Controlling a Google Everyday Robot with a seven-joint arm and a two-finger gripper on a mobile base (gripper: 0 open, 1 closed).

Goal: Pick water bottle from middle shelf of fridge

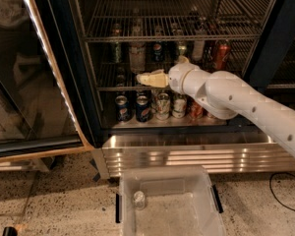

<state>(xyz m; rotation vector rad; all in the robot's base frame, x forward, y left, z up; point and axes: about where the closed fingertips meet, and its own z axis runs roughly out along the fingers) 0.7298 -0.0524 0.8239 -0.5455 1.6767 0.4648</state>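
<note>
In the camera view we see the fridge (64, 43) standing open, its glass door (19, 82) swung out to the left with a light strip down its edge. The water bottle (136, 55) stands upright on the middle shelf (115, 87), towards the left of the row, with darker bottles and a red can further along to its right.

The white arm (246, 102) reaches in from the right. At its end the gripper (143, 78) points left at the shelf's front rail. Its pale tip lies just below and in front of the water bottle's base, near it, but we see nothing held in it. Whether the gripper is parted or closed we cannot tell, since it reads as one pale wedge.

Under the shelf a row of soda cans (142, 107) sits on the fridge floor, just beneath the gripper. Lower still runs the ribbed steel base (187, 154). On the speckled floor in front of it stands a clear plastic bin (162, 173) with a small round clear object (138, 199) inside.
</note>
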